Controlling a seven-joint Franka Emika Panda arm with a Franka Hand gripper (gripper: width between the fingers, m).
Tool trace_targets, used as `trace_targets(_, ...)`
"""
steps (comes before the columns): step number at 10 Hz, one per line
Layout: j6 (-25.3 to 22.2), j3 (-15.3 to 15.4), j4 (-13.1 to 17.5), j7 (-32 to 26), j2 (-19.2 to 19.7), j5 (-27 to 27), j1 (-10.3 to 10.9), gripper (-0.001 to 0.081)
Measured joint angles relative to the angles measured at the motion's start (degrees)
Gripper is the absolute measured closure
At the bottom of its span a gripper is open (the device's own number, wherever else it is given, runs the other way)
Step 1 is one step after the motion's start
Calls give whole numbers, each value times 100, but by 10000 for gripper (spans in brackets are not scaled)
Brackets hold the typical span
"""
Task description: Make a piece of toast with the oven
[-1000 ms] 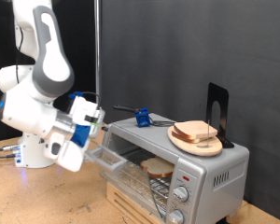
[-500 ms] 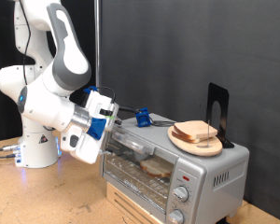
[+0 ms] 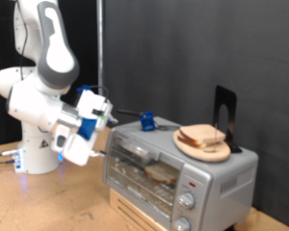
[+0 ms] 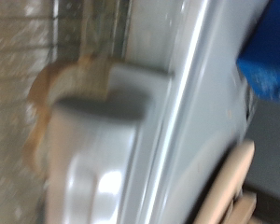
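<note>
The silver-grey oven [image 3: 220,176] stands on a wooden box at the exterior view's lower right, and its glass door [image 3: 135,154] is shut. A slice of toast [image 3: 164,174] lies on the rack inside and shows through the glass. My gripper [image 3: 104,116] is just off the door's upper left corner, close to the door's top edge, with nothing visible between its fingers. The wrist view is blurred and very close. It shows the door's grey handle [image 4: 93,140] and the toast's brown edge [image 4: 45,103] behind the glass.
A round wooden plate [image 3: 204,150] with stacked bread slices [image 3: 203,137] sits on the oven's top. A black stand [image 3: 223,114] is behind it and a blue clamp [image 3: 145,121] is at the back. Round knobs [image 3: 189,199] run down the oven's right front.
The oven door swung from lowered and open up to shut. My gripper rose with it and has now drawn back a little towards the exterior view's left.
</note>
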Motion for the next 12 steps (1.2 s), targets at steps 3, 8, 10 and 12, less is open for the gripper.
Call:
trace_targets(3, 227, -67, -30, 246, -341, -23, -163, -2)
trace_targets(8, -83, -100, 65, 173, -613, -228, -170, -2)
trace_targets(10, -83, -100, 137, 280, -907, -734, -191, -2)
trace_targets(12, -119, -105, 171, 489, -1129, -987, -205, -2)
